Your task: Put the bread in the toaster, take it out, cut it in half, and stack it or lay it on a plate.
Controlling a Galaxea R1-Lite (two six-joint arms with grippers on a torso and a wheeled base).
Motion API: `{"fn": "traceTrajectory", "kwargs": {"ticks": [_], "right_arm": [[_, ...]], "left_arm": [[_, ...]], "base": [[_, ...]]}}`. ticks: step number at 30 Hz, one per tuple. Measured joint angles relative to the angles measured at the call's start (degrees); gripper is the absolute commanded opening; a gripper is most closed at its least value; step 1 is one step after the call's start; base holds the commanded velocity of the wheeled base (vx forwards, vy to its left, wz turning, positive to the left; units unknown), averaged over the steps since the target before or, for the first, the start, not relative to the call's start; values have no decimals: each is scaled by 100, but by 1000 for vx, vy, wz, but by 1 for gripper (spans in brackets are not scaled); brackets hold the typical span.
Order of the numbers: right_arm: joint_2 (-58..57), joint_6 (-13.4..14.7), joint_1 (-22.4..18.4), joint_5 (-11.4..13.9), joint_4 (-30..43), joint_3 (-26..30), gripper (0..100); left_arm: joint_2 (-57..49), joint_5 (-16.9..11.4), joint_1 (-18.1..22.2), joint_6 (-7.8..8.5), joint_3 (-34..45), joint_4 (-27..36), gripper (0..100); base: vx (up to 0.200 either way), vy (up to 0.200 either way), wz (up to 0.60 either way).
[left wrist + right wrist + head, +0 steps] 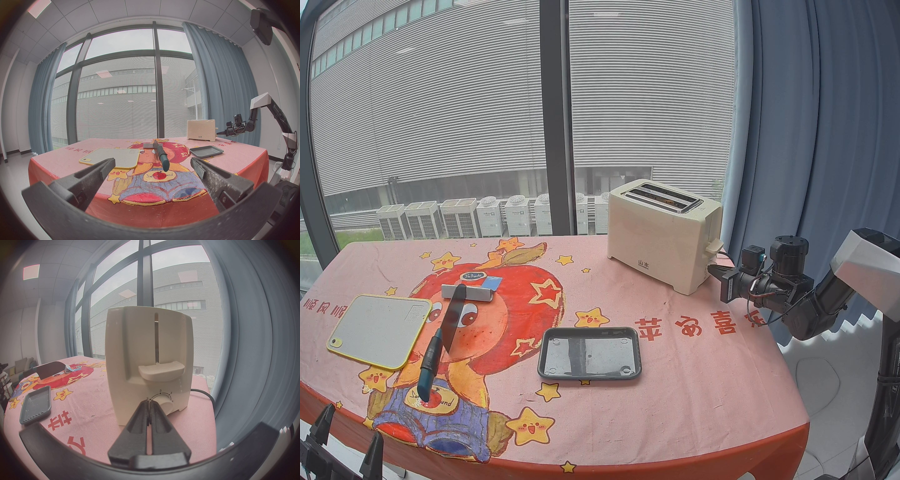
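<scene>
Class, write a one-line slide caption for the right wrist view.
The shut right tool aims at the dial below the lever on the toaster.

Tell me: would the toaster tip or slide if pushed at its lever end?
Probably slides, not tips: the toaster is long that way and sits flat. The cloth under it may wrinkle. Its cord might resist.

Holds the right arm [819,300] out forward, bent at the elbow, with the right gripper [149,402] level and its two halves pinched flat together (tip to tip). Carries the left gripper [152,164] low and drawn back, pointing forward, fingers [93,175] spread wide.
</scene>
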Motion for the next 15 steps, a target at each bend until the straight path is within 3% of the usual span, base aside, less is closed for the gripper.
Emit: {"fn": "traceTrajectory", "kwargs": {"ticks": [15], "right_arm": [[11, -4, 0, 0, 7, 38, 0]], "left_arm": [[0, 0, 0, 0, 0, -2, 100]], "base": [[0, 0, 0]]}}
